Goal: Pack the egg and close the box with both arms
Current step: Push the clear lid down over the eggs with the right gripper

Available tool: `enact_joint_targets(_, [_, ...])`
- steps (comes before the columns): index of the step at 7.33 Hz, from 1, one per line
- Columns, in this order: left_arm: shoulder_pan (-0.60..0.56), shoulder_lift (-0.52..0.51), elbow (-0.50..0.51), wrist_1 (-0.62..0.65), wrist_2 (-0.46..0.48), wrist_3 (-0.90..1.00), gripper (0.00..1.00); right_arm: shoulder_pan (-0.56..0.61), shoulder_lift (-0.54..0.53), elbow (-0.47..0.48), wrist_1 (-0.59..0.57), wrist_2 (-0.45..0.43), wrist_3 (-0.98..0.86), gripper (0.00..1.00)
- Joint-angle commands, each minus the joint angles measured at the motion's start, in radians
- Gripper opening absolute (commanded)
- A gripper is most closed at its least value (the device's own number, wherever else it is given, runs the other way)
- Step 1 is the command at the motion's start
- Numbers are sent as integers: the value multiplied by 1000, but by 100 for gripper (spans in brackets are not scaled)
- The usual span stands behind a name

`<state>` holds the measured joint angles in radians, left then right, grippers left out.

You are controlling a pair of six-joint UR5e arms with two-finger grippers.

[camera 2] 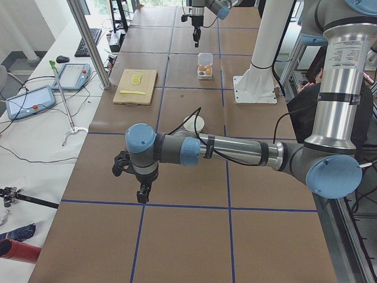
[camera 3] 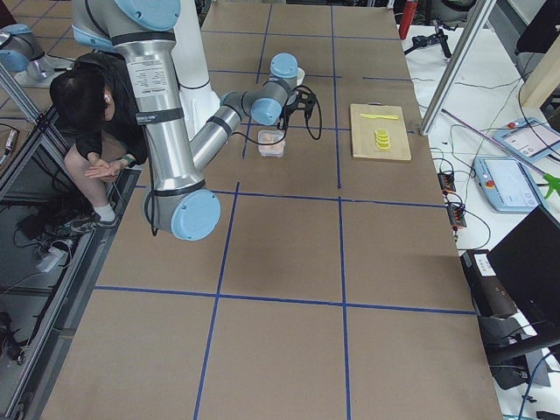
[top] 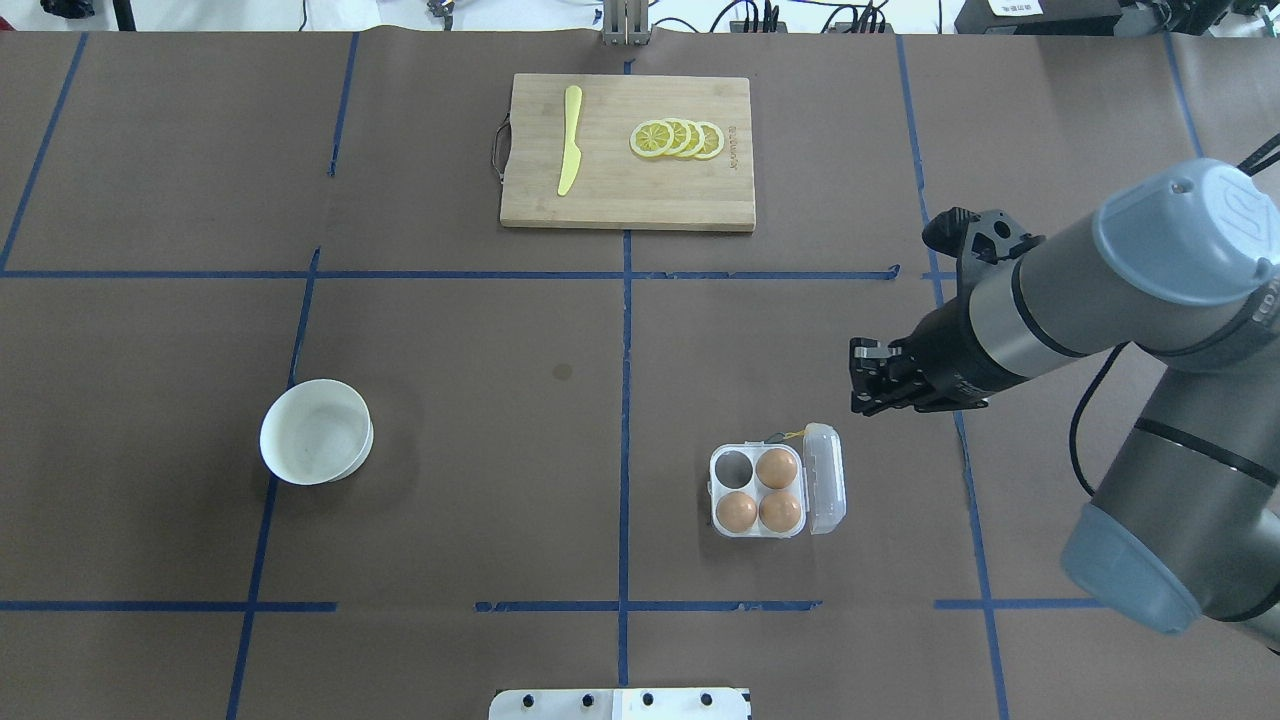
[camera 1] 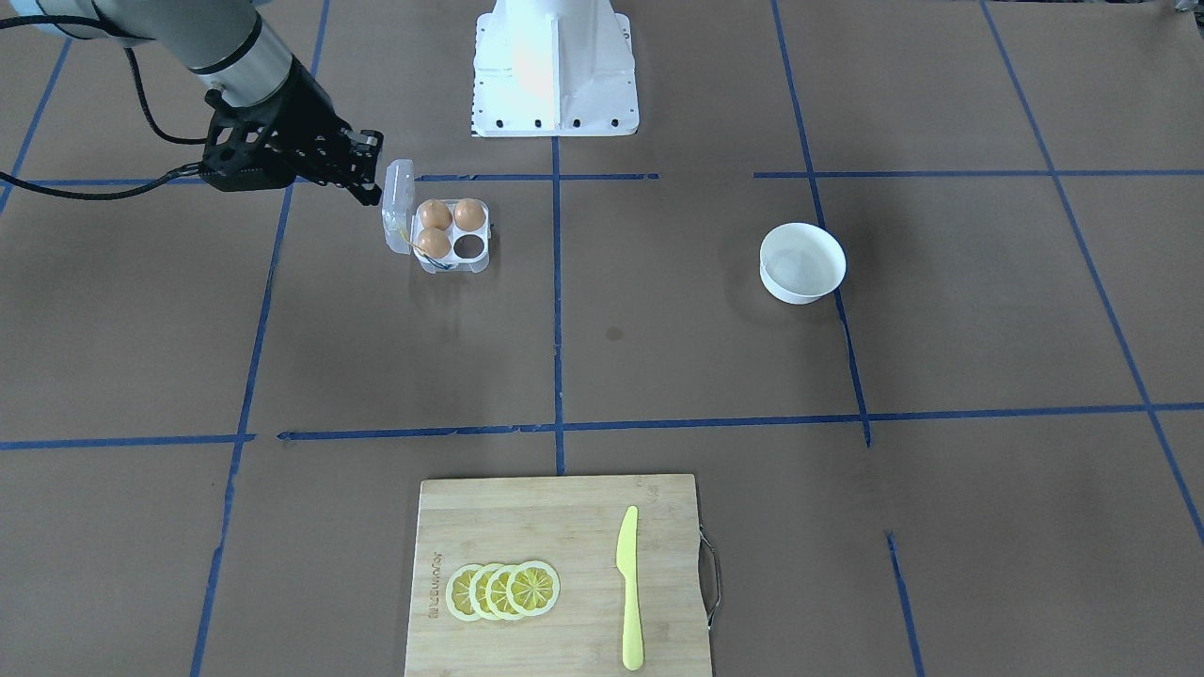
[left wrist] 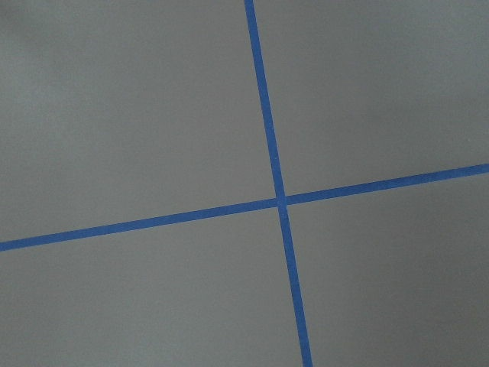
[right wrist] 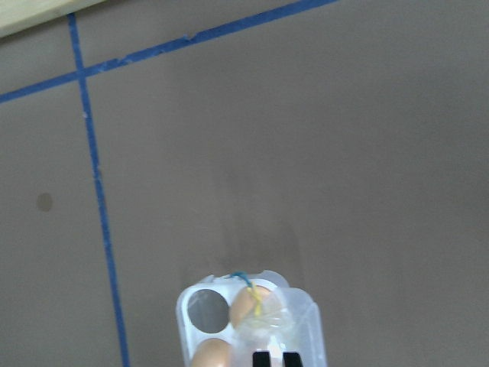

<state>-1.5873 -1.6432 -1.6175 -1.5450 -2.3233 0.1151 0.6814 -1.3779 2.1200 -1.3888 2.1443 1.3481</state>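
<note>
The clear egg box [camera 1: 477, 265] holds three tan eggs [camera 1: 435, 214] and has one empty cell [camera 1: 468, 246]. Its hinged lid [camera 1: 397, 202] stands upright and open, with a thin yellow string [right wrist: 257, 303] at the hinge end. The box also shows in the overhead view [top: 712, 497]. My right gripper [camera 1: 367, 183] hovers just beside and above the lid, on its outer side, with its fingers close together and holding nothing; its fingertips [right wrist: 263, 358] show over the lid's edge. My left gripper [camera 2: 141, 191] hangs over bare table far from the box, and I cannot tell whether it is open.
A round white bowl [top: 316, 432] stands on the robot's left side of the table. A wooden cutting board [top: 620, 190] at the far edge carries a yellow knife [top: 570, 140] and lemon slices [top: 680, 138]. The white base [camera 1: 555, 70] stands behind the box.
</note>
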Motion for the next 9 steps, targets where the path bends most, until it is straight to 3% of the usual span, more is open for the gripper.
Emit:
enact_joint_targets(1, [1, -12, 4, 0, -4, 0, 100, -63, -94, 21, 4, -45, -43, 19])
enact_joint_targets(2, [1, -13, 5, 0, -4, 0, 100, -142, -92, 18, 16, -140, -28, 19])
enact_joint_targets(5, [1, -12, 7, 2, -24, -2, 100, -241, -25, -43, 161, -236, 61, 19])
enact_joint_targets(7, [1, -12, 8, 3, -24, -2, 100, -241, 40, -52, 163, -236, 84, 19])
enact_joint_targets(9, [1, -10, 7, 2, -24, 0, 100, -227, 31, -48, 154, -222, 80, 19])
